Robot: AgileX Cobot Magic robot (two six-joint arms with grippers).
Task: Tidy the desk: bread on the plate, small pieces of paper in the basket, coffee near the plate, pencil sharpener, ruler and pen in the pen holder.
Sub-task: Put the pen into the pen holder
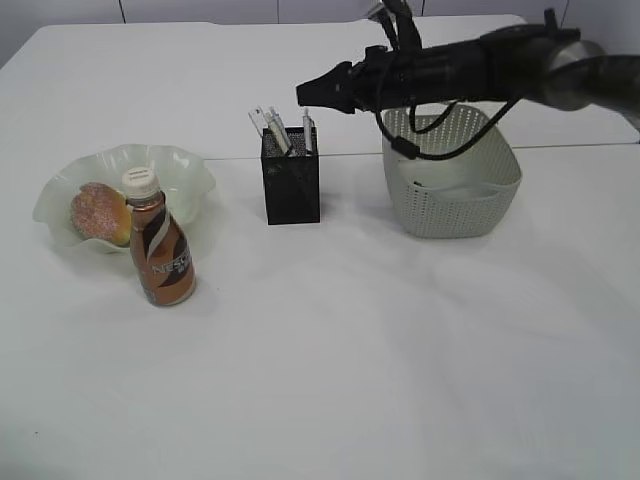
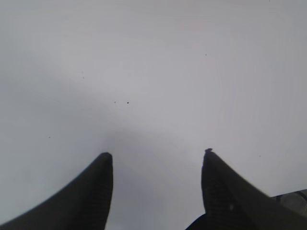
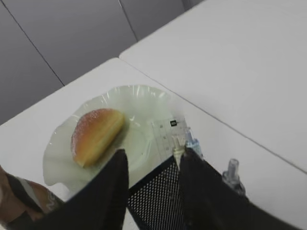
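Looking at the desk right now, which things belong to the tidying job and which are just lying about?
Part of the job:
bread on the plate
coffee bottle beside the plate
pen holder with ruler and pens sticking out
basket

Just lying about:
nothing else visible on the white table
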